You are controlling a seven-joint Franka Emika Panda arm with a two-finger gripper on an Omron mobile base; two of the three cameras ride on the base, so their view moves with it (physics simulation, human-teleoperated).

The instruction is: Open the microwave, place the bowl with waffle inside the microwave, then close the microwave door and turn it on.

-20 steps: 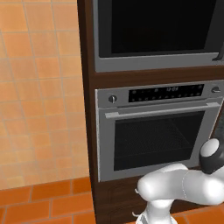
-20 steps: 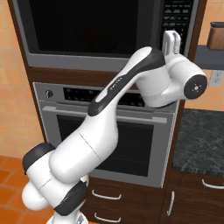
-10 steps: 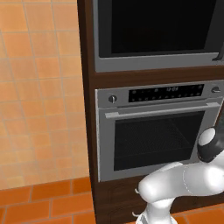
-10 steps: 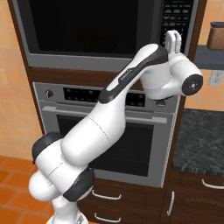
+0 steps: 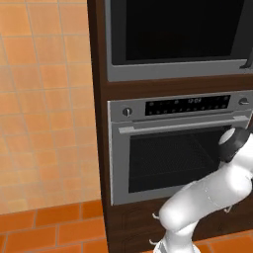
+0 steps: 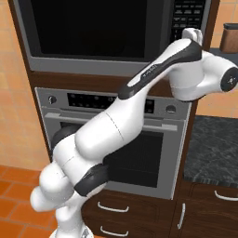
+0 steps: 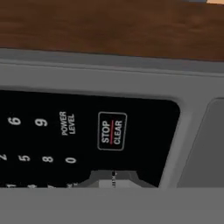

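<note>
Black glass and a grey metal frame make the large built-in microwave [image 5: 178,37], set in dark wood; in the left base view its top and right side are cut off by the picture edge. Its microwave door [image 5: 173,29] is shut flat. Below the microwave sits a silver oven [image 5: 178,148] with knobs and a bar handle. The white arm covers the oven's lower right corner, and orange wall tiles [image 5: 44,99] lie left of the microwave.

From the right base view, the microwave's black keypad panel [image 6: 188,16] is at its right end. The arm crosses in front of the oven and hides part of its display strip. The gripper [image 6: 193,35] points at the lower keypad; its tips are too small to make out. A dark speckled counter [image 6: 211,148] lies lower right of the microwave.

Very close in the hand view, the keypad shows a STOP CLEAR button [image 7: 112,131] and some digits, cut off at left. The fingertips [image 7: 113,178] are pressed together, grasping nothing, just below that button.
</note>
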